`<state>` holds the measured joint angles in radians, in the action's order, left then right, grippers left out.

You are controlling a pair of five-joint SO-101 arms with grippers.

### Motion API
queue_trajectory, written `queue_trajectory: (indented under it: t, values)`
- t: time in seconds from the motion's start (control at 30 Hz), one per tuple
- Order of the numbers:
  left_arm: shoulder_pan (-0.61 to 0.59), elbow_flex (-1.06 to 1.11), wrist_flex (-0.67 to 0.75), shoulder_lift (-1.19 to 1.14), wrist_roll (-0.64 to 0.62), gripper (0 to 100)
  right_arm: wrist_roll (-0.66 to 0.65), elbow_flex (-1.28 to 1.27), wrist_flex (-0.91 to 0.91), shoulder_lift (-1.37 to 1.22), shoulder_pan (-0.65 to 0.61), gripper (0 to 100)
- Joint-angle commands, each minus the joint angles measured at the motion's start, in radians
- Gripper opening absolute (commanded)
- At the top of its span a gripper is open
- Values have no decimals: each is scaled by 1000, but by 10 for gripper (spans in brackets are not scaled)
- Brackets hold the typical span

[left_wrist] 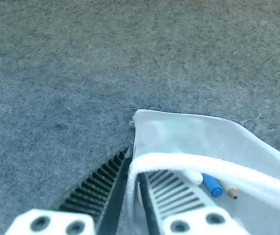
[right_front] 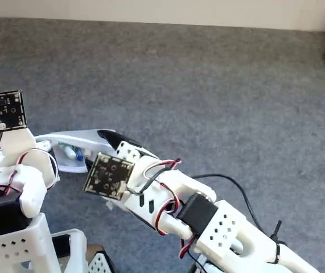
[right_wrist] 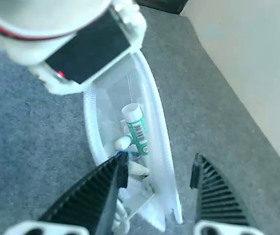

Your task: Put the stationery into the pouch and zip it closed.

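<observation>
Left gripper (left_wrist: 136,164) first: pinches the pouch (left_wrist: 193,134) rim tight. Right gripper (right_wrist: 159,161): half open over the pouch, stationery (right_wrist: 136,129) inside.

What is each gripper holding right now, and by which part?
Left gripper pinches the pouch by its rim near one end. Right gripper is open, holding nothing.

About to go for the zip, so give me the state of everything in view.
White translucent pouch: unzipped, mouth open, held up above the grey table.
White glue stick with green label: lying inside the pouch.
Blue-tipped pen: inside the pouch.
Left gripper: shut on the pouch's rim.
Right gripper: open above the pouch's rim.
</observation>
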<state>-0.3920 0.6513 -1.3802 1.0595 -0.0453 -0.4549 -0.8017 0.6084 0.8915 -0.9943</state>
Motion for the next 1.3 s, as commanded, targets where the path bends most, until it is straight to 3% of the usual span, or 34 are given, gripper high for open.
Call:
queue_trajectory:
  t: [0.0,0.37,0.57,0.83,0.97,1.27]
  values:
    - [-16,1,12,-24,-6,14,80,2,8,50,4,195]
    - [-16,1,12,-24,-6,14,242,-4,12,203,5,195]
    - [-16,1,12,-24,-6,14,275,-4,168,297,5,195]
    - [-16,1,12,-24,-6,14,460,-10,292,390,1,195]
    - [-16,1,12,-24,-6,14,500,-94,259,390,-4,195]
    - [-16,4,12,-25,-6,14,502,-337,-10,390,-85,195]
